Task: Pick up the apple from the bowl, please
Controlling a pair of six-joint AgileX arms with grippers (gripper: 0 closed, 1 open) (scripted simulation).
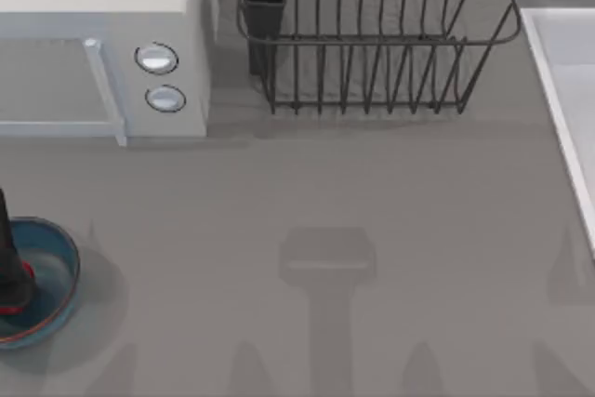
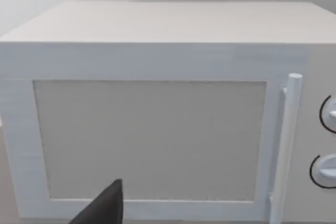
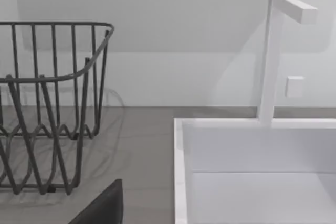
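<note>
1. Step, my read: before the grasp, left gripper (image 1: 7,271) not yet down in the bowl (image 1: 58,258) at near-left table edge.
2. Apple sits inside bowl, mostly hidden by dark arm part.
3. Opening: can't tell; not touching apple yet.
4. Next, prob: move down to the apple, grasp it.
5. Far: microwave (image 1: 102,44) left, dish rack (image 1: 372,34) mid.

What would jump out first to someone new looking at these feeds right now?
The blue bowl at the table's left edge draws the eye, with the red apple inside it, partly hidden by a dark arm part reaching over it. Behind it stands a white microwave, and a dark wire dish rack sits at the back middle, with a white sink at the right.
</note>
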